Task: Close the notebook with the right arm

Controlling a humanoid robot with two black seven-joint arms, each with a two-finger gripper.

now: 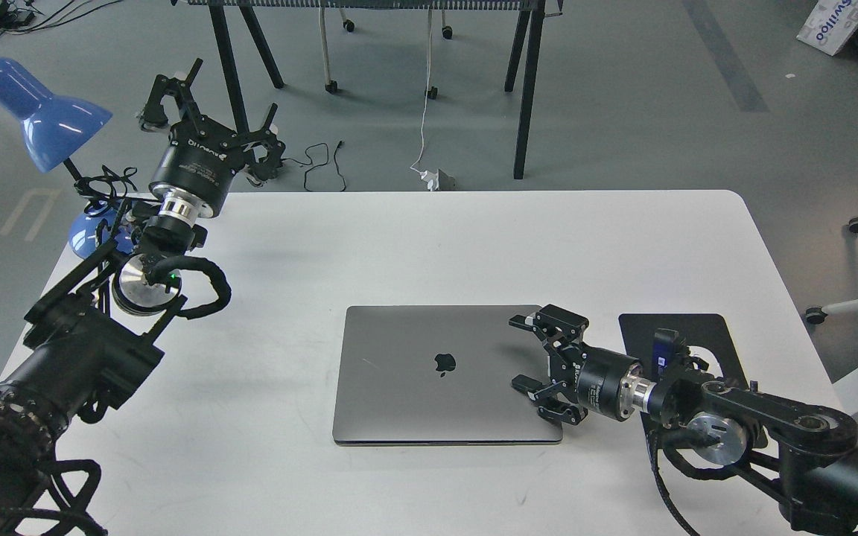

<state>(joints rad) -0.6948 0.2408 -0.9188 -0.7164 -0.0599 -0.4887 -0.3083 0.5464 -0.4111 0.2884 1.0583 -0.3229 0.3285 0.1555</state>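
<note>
The notebook [436,372] is a space-grey laptop lying flat on the white table [429,238], lid down, dark apple logo facing up. My right gripper [529,361] is open, its fingers spread over the lid's right edge, resting on or just above it. The right arm [757,432] comes in from the lower right. My left gripper [205,112] is open and empty, raised beyond the table's far left corner, well away from the notebook.
A black mouse pad [686,335] lies right of the notebook, partly under the right arm. A blue desk lamp [42,112] stands at the table's far left corner. Black table legs [526,89] and cables are on the floor behind.
</note>
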